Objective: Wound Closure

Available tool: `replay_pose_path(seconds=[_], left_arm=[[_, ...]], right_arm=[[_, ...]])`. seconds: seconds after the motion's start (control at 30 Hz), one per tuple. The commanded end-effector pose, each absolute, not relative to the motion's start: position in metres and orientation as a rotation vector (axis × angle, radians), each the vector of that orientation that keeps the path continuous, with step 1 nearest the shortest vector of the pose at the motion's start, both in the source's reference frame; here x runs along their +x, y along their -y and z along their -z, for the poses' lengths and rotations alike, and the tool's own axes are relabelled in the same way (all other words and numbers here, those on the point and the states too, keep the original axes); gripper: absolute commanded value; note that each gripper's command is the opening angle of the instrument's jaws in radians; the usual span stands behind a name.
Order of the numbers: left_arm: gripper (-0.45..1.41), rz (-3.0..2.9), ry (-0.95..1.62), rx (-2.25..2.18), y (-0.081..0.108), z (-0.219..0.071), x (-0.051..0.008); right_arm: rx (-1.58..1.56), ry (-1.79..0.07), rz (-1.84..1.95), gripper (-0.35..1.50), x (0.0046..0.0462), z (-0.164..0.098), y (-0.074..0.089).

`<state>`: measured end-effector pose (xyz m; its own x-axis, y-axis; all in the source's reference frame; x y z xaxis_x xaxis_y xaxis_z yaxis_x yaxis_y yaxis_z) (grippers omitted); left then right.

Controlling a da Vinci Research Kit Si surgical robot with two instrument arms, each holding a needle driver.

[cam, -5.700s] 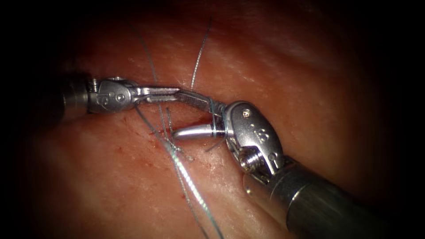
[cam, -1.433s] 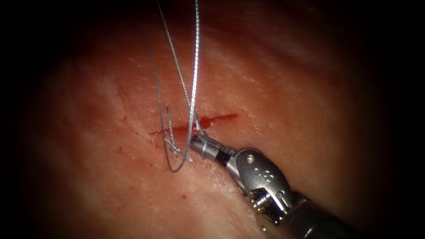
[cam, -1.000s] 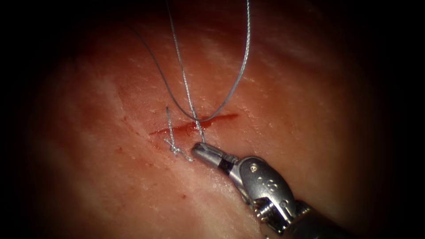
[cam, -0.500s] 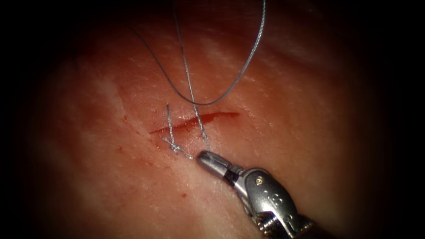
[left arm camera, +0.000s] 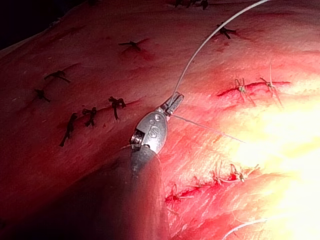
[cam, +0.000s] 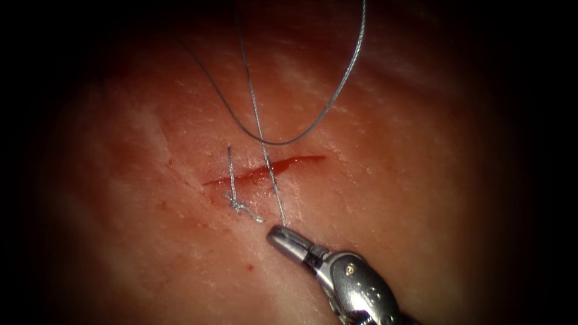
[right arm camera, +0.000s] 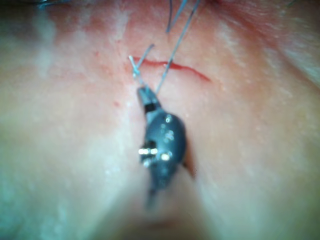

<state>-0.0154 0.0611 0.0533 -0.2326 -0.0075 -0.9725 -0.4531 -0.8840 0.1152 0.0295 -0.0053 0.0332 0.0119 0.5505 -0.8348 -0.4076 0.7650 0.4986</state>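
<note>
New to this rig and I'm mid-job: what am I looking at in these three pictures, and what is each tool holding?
This is a two-armed surgical robot practising stitches on pork belly, the tissue. Each arm ends in a small tool with two jaws.

The endoscope view looks down on the cut. The right tool comes in from below the cut, its jaws shut on the thread. That thread runs up from the jaws and crosses the cut. A tied stitch with short ends sits near the cut's left end.

The left wrist view looks along the left arm's shaft. The left tool has its jaws shut on a pale stretch of thread that rises away from it.

The right wrist view shows the right tool from behind, with the same cut.

Neither tool holds the needle, and I cannot tell where it is.
</note>
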Motion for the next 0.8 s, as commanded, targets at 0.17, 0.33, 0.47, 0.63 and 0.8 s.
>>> replay_pose_path(seconds=[0.17,0.33,0.47,0.63,0.8], left_arm=[[-0.45,-2.194,-0.563,-1.734,-0.0614,-0.0536,-0.0157],[-0.45,-2.195,-0.565,-1.734,-0.0613,-0.0537,-0.0157],[-0.45,-2.195,-0.566,-1.732,-0.0616,-0.0539,-0.0156],[-0.45,-2.197,-0.572,-1.730,-0.0612,-0.0540,-0.0157],[-0.45,-2.197,-0.535,-1.749,-0.0595,-0.0535,-0.0158]], right_arm=[[0.130,-1.368,-0.751,-0.35,0.0305,-0.0337,0.0050],[0.131,-1.369,-0.748,-0.35,0.0305,-0.0338,0.0050],[0.133,-1.370,-0.747,-0.35,0.0306,-0.0339,0.0050],[0.134,-1.374,-0.721,-0.35,0.0310,-0.0339,0.0049],[0.125,-1.361,-0.692,-0.35,0.0314,-0.0338,0.0047]])
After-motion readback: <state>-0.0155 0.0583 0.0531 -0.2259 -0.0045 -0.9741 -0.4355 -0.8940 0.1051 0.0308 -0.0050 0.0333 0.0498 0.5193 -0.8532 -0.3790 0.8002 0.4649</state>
